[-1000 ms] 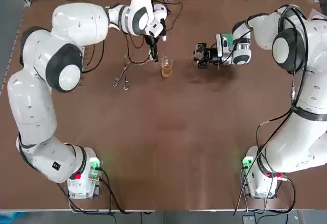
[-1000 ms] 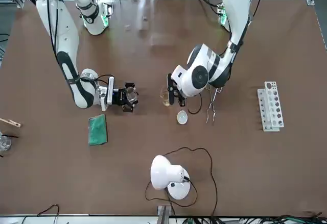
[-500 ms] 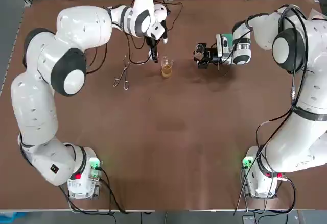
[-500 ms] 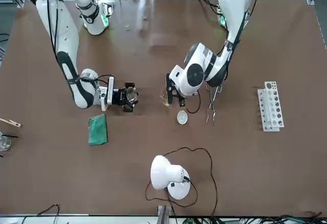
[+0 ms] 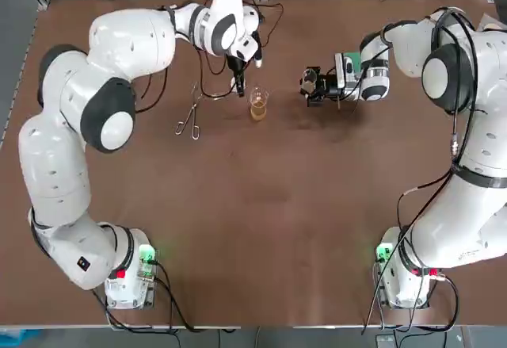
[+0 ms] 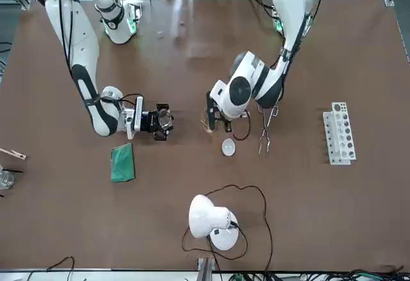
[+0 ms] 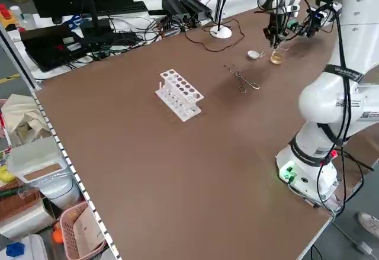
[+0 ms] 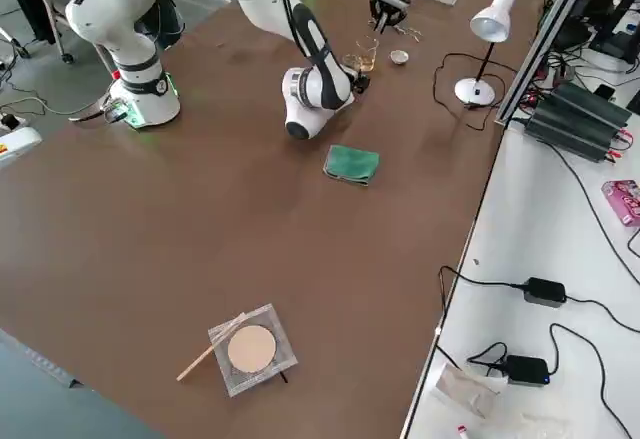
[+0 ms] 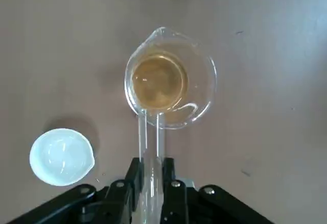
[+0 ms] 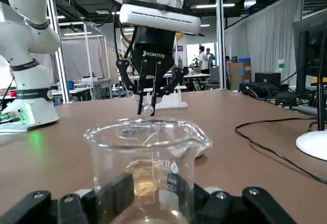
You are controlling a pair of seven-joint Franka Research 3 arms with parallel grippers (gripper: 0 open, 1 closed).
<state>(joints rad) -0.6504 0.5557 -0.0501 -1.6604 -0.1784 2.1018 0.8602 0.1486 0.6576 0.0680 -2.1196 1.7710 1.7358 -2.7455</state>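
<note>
At the far middle of the worktop [image 5: 261, 205], the left gripper [image 9: 152, 169] pointed straight down with its fingers closed narrowly on a glass tube [image 9: 152, 142]. The tube's lower end lay at the rim of a small beaker of amber liquid [image 9: 158, 78], and contact between the two could not be made out. A white dish [image 9: 61, 156] stood just beside that beaker on its far side. To the robot's right, apart from the amber beaker, the right gripper [image 6: 161, 123] lay low over the worktop, clamped on a second beaker [image 10: 148, 152]. Tweezers [image 5: 190, 114] lay near the left gripper. A green cloth [image 6: 122, 162], a tube rack [image 6: 339, 132] and a lamp [image 6: 211, 222] stood farther off. The step in hand was judged to be bringing the tube to the amber beaker. To do it well, the tube should be centred over the opening rather than the rim, and moved slowly with the wrist steady, since a push against the glass wall could tip the light beaker. The grip should be firm enough to stop slipping without pinching the thin glass. Any sideways travel should steer clear of the dish.
</note>
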